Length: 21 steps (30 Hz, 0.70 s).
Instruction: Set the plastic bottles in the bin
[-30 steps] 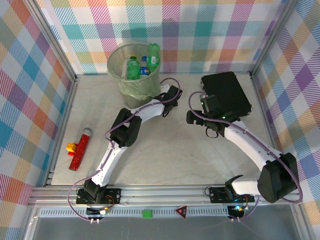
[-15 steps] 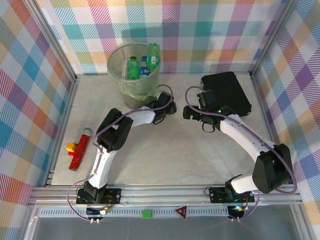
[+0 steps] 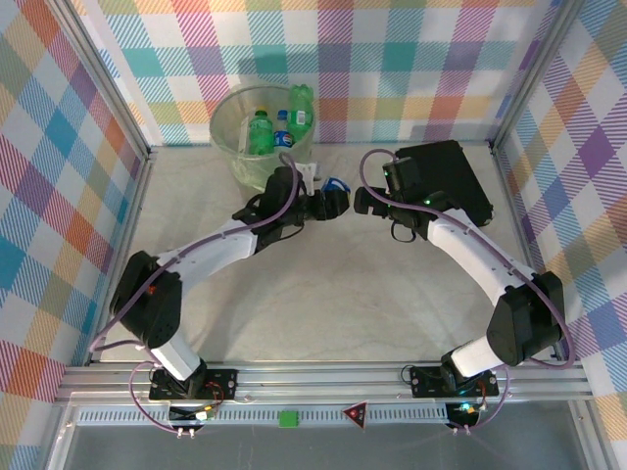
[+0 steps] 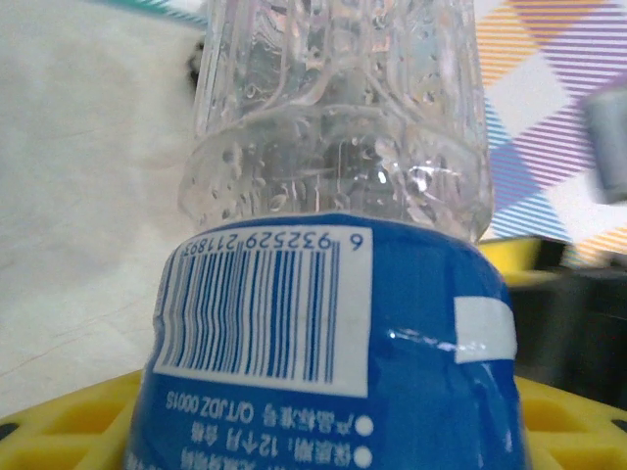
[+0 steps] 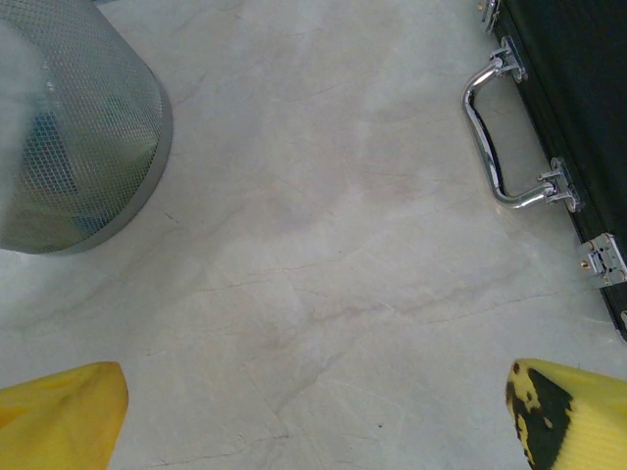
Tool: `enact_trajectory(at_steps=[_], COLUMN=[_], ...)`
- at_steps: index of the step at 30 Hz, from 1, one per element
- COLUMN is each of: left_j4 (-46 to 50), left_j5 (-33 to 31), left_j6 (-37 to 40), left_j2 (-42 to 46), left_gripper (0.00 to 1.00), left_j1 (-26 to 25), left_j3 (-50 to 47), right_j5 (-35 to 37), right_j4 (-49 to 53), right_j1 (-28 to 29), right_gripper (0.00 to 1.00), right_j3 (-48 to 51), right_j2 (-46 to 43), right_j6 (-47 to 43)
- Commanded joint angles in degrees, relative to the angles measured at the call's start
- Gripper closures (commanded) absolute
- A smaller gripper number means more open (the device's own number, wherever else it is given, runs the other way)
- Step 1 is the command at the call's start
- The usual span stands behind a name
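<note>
left gripper (image 3: pixel 330 199) jaws were clamped on a clear bottle (image 4: pixel 333 245) with a blue label, yellow pads (image 4: pixel 69 416) on either side of the label band. from the wrist cam the bottle's long axis ran straight out ahead of the jaws; couldn't see the cap there. from the top cam that bottle sat just off the bin (image 3: pixel 233 157), outside the rim on its front-right side, not yet over the opening. so the bin lay back and left of the held bottle, and the coming move looked like a short carry over the rim, then a release. risk, as i read it: the bottle's far end catching the mesh rim if it went in low. right gripper (image 5: pixel 313 411) jaws were wide open and held nothing, just bare table between the fingertips (image 5: pixel 59 411). it hung further out from the bin than the left, next to the black case (image 5: pixel 578 88). left arm was clearly the nearer one. three bottles (image 3: pixel 261 132) were already in the bin: two green, one blue-labelled.
</note>
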State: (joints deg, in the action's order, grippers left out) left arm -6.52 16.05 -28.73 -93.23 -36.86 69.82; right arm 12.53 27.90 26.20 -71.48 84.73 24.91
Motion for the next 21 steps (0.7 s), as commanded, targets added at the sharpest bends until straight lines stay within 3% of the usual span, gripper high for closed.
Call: enact_trajectory(at_steps=[1,8,21], left_j4=[3.5,11.4,21.8], left_j5=[5.6,3.0,-6.3], left_j6=[3.3,9.2,18.4], left_j2=[5.7,10.8,8.1], left_gripper=[0.55,0.55,0.55], left_j1=[0.0,3.0,18.9], left_j3=[1.1,11.8,25.0], right_j5=[-0.9,-6.6,-11.7], right_j4=[0.1,-2.0,-2.5], right_j1=[-0.4,-0.2,-0.3], right_gripper=[0.01,0.01,0.01], right_j3=[-0.4,2.7,8.8], right_j2=[-0.5,-2.5,-8.8], right_j6=[0.9,1.8,0.5])
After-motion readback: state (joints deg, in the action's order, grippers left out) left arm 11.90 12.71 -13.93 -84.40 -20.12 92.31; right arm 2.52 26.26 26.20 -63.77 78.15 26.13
